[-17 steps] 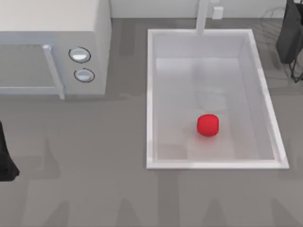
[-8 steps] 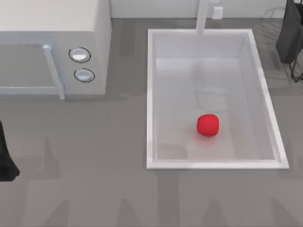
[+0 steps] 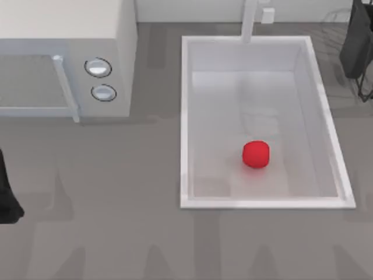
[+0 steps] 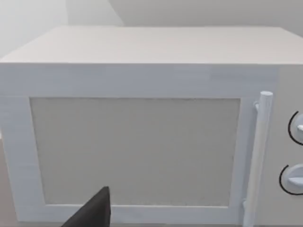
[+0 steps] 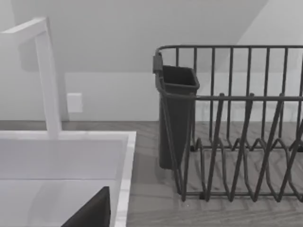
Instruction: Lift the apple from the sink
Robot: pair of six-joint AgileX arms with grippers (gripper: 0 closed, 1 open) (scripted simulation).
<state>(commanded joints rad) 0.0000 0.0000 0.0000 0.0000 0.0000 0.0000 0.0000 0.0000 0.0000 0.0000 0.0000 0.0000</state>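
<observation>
A: What are your grippers doing right now?

B: Your left arm (image 3: 7, 195) is sitting parked at the table's left edge, near the front, and your right arm (image 3: 356, 41) is out of the top camera's view. I cannot tell how wide either gripper is standing.

A: Any writing you can read?

B: None; the microwave (image 3: 64, 55) is showing two round knobs (image 3: 98, 67) and a plain door with no lettering.

A: And the apple?

B: The apple (image 3: 256, 154) is lying on the floor of the sink (image 3: 184, 116), towards the near end, well apart from both arms. The faucet (image 3: 249, 20) is standing at the far rim, with a dark dish rack (image 5: 236, 123) just beside the sink.
</observation>
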